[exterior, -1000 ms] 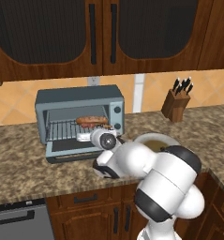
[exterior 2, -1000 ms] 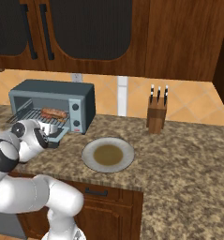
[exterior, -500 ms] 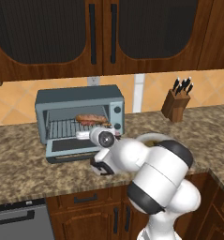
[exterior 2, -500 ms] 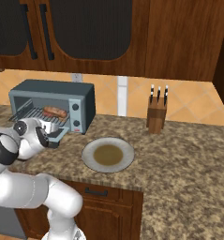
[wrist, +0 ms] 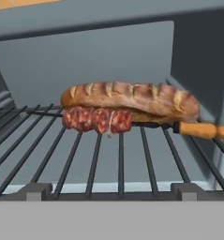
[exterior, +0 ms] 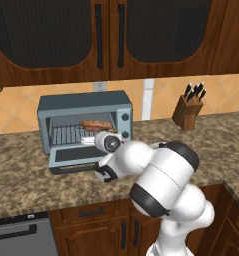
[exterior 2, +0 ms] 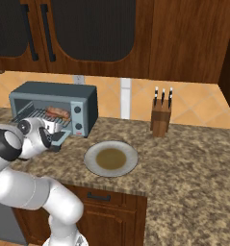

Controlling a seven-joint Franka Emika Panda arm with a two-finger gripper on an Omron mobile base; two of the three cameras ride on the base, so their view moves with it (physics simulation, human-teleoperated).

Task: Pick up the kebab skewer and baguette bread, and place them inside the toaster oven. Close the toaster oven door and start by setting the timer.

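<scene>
On the stone surface (exterior: 21, 180), the toaster oven (exterior: 85, 122) is loaded with baguette bread (wrist: 132, 99) and kebab skewer (wrist: 132, 122). Fingers are wide open, empty. The toaster oven door (exterior: 76, 159) could be jammed by the skewer's handle.

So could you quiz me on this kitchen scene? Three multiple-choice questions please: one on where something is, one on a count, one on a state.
1. Where is the baguette bread?
A. on the plate
B. on the wire rack
C. on the counter

2. How many round knobs show on the toaster oven?
A. two
B. four
C. none

3. The toaster oven door is:
A. shut
B. removed
C. folded down open

Answers: 1 B, it lies on the rack behind the kebab skewer. 2 A, two on the front panel. 3 C, it lies flat in front.
</scene>
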